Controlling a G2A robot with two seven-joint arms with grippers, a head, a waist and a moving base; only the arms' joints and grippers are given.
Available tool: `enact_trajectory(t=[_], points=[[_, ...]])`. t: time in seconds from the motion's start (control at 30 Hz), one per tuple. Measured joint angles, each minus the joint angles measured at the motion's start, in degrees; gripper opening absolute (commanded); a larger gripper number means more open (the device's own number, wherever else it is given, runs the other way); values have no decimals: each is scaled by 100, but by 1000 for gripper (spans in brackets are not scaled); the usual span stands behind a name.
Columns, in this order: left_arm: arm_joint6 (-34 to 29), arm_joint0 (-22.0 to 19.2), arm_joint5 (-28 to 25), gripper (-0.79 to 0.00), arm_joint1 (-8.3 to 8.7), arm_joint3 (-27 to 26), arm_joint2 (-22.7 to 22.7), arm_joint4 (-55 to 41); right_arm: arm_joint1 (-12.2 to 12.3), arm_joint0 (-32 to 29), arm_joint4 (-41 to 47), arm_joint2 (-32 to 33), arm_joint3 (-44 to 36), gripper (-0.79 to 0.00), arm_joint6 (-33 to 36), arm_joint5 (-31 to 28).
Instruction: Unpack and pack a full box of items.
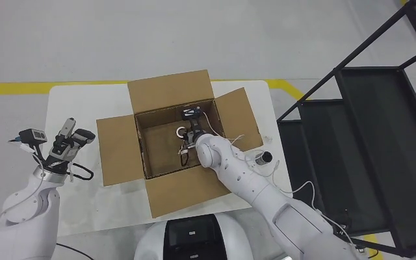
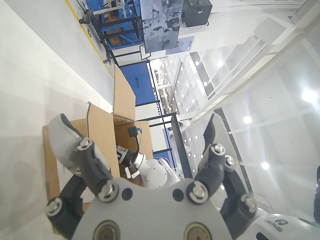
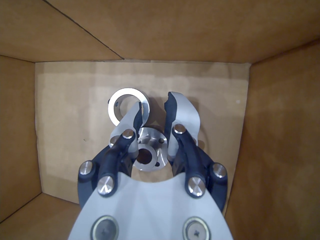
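the right gripper (image 3: 155,103) hangs low inside the box (image 3: 175,13), fingers partly spread and closed on nothing. between the roots of its fingers a flanged metal hub (image 3: 150,152) lies flat on the box floor. just past the hub a metal ring (image 3: 121,106) sits on the floor, toward the far wall; one fingertip crosses in front of the ring's rim, and i cannot tell whether they touch. the cardboard box stands at the middle of the white table (image 1: 84,104) with all four flaps folded outward. a small dark cylinder (image 1: 263,158) rests on the table near its right edge, just beside the right flap. the left gripper (image 2: 135,126) is raised by the table's left edge, well apart from the box, its fingers spread wide and holding nothing.
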Motion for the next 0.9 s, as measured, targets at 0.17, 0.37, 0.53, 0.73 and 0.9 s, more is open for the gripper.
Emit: enact_trajectory(t=[0.17, 0.37, 0.53, 0.73, 0.9], points=[[0, 0, 0, 0, 0, 0, 0, 0, -63, 62, -38, -64, 126, -579, -48, -26], [0, 0, 0, 0, 0, 0, 0, 0, -142, 92, -114, -162, 224, -563, -71, -9], [0, 0, 0, 0, 0, 0, 0, 0, -197, 120, -187, -210, 324, -785, -57, 30], [0, 0, 0, 0, 0, 0, 0, 0, -242, 128, -244, -201, 375, -785, -114, 104], [0, 0, 0, 0, 0, 0, 0, 0, -214, -24, -324, -93, 72, -785, -229, 146]])
